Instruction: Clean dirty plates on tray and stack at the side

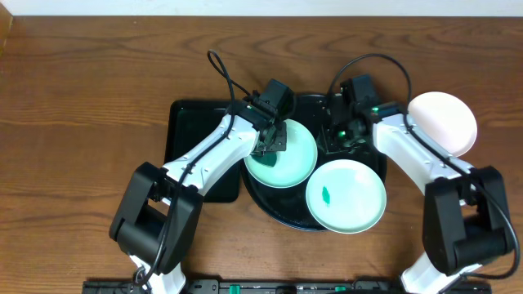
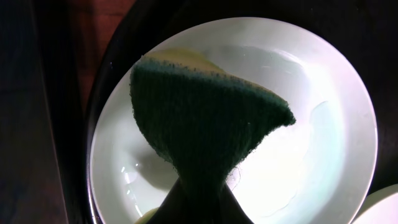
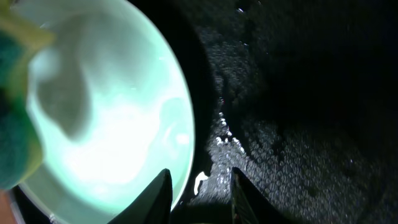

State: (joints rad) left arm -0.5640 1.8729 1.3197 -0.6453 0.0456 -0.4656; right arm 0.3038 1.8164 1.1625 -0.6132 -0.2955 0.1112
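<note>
Left jaws hold sponge on mint plate

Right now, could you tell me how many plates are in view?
3. One mint plate lies on the black tray under the sponge; a smeared mint plate sits at the tray's front right; a white plate rests on the table right of it. None looks hidden.

Brown wood grain on the table; glossy black on the large round raised-rim tray and the smaller rectangular tray. Pale mint green on the small round plate beneath the dark green sponge with its yellow backing, and on the second mint plate, that one with a darker green smear. Plain white on the third round plate.
</note>
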